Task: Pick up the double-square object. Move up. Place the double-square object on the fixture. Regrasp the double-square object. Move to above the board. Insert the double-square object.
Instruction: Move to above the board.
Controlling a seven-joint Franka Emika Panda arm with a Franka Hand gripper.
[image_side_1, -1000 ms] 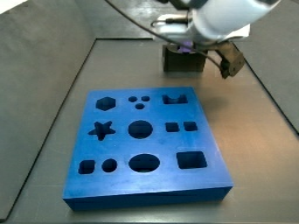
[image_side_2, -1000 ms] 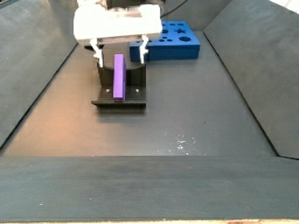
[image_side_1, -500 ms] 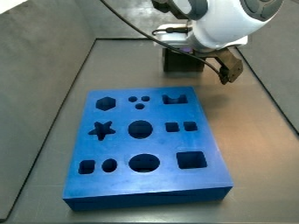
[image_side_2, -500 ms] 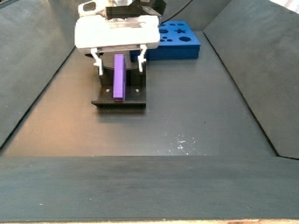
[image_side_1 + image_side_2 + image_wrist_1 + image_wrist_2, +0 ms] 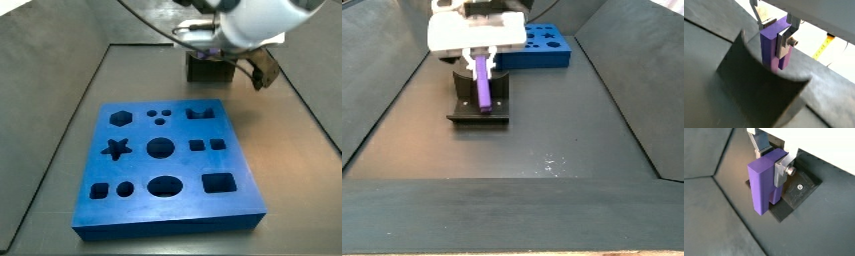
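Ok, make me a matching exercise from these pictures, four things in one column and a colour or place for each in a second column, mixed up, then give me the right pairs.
Column one:
1. double-square object
2. board
3. fixture
4. gripper

Column two:
A. blue, full of shaped holes
B. dark, standing on the floor under the purple piece
C. light purple, between the silver fingers
D. above the fixture, fingers on either side of the purple piece

Pairs: 1-C, 2-A, 3-B, 4-D
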